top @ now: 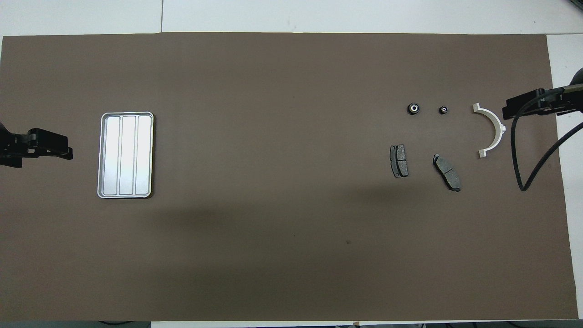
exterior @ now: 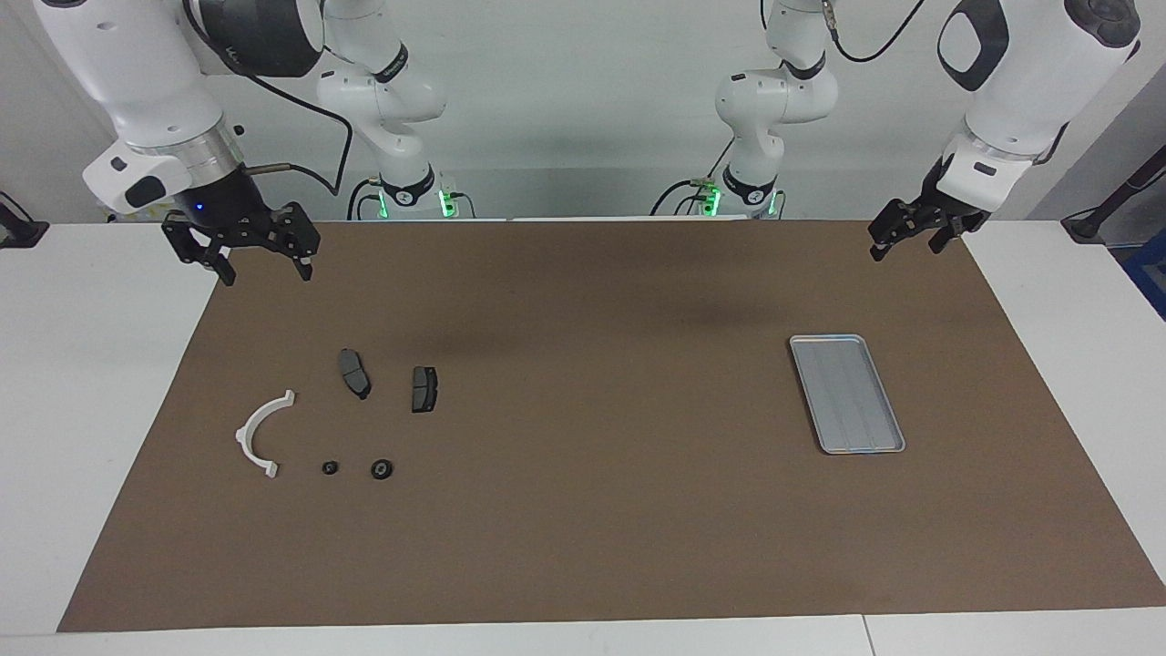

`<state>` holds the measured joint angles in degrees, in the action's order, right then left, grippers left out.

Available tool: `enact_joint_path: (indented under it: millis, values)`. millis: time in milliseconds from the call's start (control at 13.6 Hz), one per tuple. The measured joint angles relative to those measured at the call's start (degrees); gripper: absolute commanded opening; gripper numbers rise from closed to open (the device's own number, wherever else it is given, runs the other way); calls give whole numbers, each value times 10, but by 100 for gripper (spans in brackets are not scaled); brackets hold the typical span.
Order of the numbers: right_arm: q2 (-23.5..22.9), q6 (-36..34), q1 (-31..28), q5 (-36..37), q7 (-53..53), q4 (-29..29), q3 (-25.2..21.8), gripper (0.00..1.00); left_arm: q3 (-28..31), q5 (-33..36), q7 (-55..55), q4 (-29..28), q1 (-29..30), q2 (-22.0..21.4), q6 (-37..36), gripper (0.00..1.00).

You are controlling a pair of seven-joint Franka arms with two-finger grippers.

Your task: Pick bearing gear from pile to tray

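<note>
Two small black round bearing gears (exterior: 382, 469) (exterior: 330, 467) lie in the pile at the right arm's end of the brown mat; the overhead view shows them too (top: 413, 108) (top: 443, 110). Beside them is a white plastic arc (exterior: 244, 435). Two dark grey brake pads (exterior: 354, 373) (exterior: 424, 389) lie nearer to the robots. The silver tray (exterior: 847, 394) (top: 126, 155) sits bare at the left arm's end. My right gripper (exterior: 264, 273) (top: 504, 109) hangs open and holds nothing, over the mat's right edge. My left gripper (exterior: 904, 248) (top: 68, 150) waits open above the left edge.
The brown mat (exterior: 601, 456) covers most of the white table. A black cable (top: 519, 150) loops down from the right arm beside the arc. Both arm bases stand at the table's robot edge.
</note>
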<state>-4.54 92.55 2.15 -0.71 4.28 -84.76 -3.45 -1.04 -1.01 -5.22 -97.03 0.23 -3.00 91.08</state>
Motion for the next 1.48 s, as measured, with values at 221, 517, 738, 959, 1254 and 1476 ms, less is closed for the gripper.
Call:
enact_joint_path:
  millis: [221,517,738,959,1254,1476]
  values:
    - [0,0,0,0,0,0,0,100,0,0,0,0,0,0,0,100]
    - [0,0,0,0,0,0,0,100,0,0,0,0,0,0,0,100]
    - [0,0,0,0,0,0,0,100,0,0,0,0,0,0,0,100]
    - [-9,-1,1,0,0,-2,1,100,0,0,0,0,0,0,0,100]
    - [-56,12,4,0,-2,-3,6,100,0,0,0,0,0,0,0,100]
    - [-104,66,11,0,-28,-2,22,100,0,0,0,0,0,0,0,100]
